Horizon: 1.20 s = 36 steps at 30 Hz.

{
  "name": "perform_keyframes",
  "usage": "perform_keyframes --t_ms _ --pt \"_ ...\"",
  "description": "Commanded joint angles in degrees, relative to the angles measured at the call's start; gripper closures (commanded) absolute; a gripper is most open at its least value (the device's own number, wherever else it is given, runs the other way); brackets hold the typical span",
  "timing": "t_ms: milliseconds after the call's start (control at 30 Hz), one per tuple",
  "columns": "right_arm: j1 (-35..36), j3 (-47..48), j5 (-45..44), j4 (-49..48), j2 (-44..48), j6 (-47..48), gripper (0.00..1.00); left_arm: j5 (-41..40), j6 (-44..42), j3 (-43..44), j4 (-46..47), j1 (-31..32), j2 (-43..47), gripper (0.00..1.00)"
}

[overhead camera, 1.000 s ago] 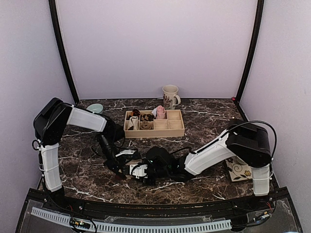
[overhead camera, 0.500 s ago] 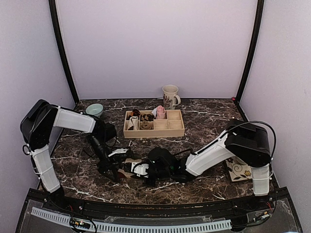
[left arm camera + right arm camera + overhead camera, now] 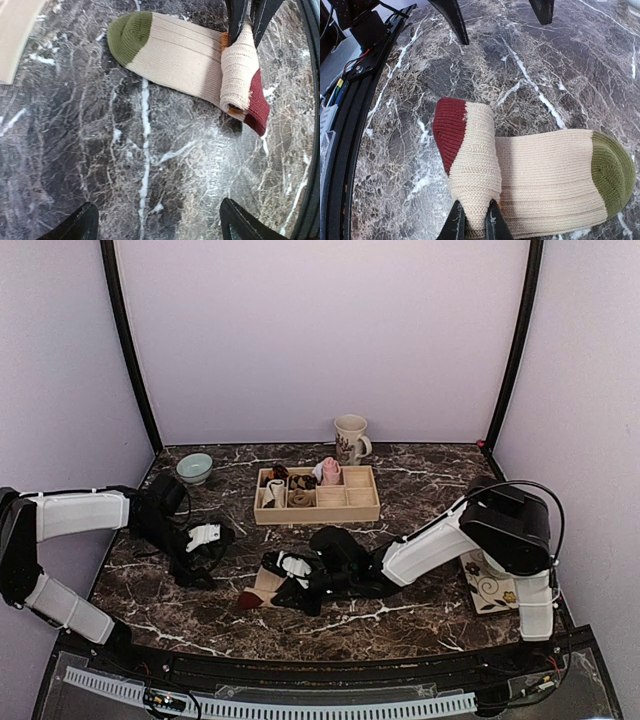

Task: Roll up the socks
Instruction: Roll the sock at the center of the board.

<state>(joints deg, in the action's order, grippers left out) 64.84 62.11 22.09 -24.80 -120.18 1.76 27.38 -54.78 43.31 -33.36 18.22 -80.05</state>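
Left claw (image 3: 203, 538): we have drawn it off toward 9 o'clock, spread wide, empty.
Right claw (image 3: 472, 220): clamped on the rolled cuff end.
Sock (image 3: 175, 52): near 6 o'clock on the desk (image 3: 420, 490), partly rolled.
Meaning: we judge the left arm comes back to help.

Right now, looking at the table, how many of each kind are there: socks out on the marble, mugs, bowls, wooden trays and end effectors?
sock on the marble: 1
mug: 1
bowl: 1
wooden tray: 1
end effectors: 2, the left end effector and the right end effector
Total: 6
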Motion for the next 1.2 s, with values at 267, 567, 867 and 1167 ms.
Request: perform_keyframes --t_ms 267,567,867,1167 --pt "-2.3 1.0 5.8 7.4 -4.2 -10.7 1.0 2.2 -5.4 -5.0 3.3 -0.2 7.0 0.13" --pt "-4.2 8.1 6.9 18.1 -9.5 -15.9 1.0 0.8 -9.2 -2.5 -0.7 12.5 9.5 0.28" --pt "-6.2 8.2 7.5 20.4 -10.2 -20.0 1.0 -3.2 -8.1 -5.7 6.6 20.2 7.7 0.38" --pt "-7.3 11.0 14.0 22.9 -15.2 -23.7 1.0 -6.2 -10.7 -6.3 17.1 21.4 3.2 0.37"
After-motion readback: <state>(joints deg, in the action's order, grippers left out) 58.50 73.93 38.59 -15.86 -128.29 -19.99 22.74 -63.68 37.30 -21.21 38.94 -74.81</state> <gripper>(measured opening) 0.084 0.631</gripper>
